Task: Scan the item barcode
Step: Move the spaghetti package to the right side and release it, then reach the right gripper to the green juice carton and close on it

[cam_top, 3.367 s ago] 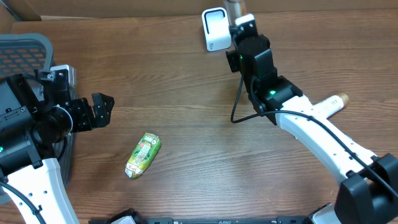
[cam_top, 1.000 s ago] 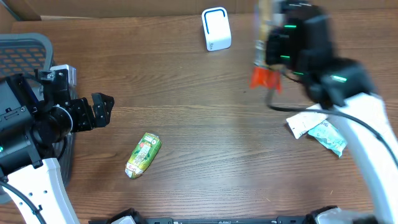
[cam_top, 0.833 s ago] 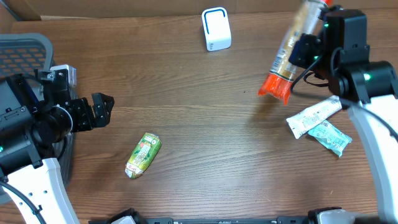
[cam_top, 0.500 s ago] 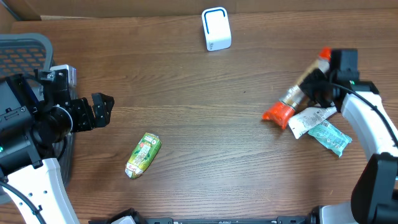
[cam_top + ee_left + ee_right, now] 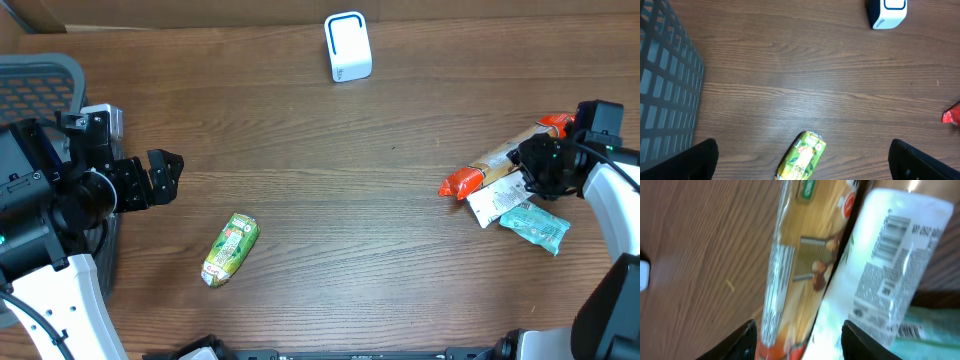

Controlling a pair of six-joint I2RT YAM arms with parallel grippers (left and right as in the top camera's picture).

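The white barcode scanner (image 5: 347,46) stands at the table's far edge and also shows in the left wrist view (image 5: 886,11). A long clear packet with orange ends (image 5: 500,160) lies at the far right, resting partly on a white packet (image 5: 492,200). My right gripper (image 5: 545,165) hovers over it with jaws parted. In the right wrist view the long packet (image 5: 800,255) lies between the spread fingers of that gripper (image 5: 799,342), loose. A green packet (image 5: 230,250) lies front left. My left gripper (image 5: 160,178) is open, well above the green packet (image 5: 801,160).
A teal packet (image 5: 535,225) lies beside the white packet (image 5: 890,255), whose barcode faces up. A grey mesh basket (image 5: 40,80) sits at the left edge, close to the left arm, and fills the left side of the left wrist view (image 5: 665,90).
My right arm carried the long packet from near the scanner down to the right, laid it on the white packet and opened its jaws. The left arm and green packet have not moved.
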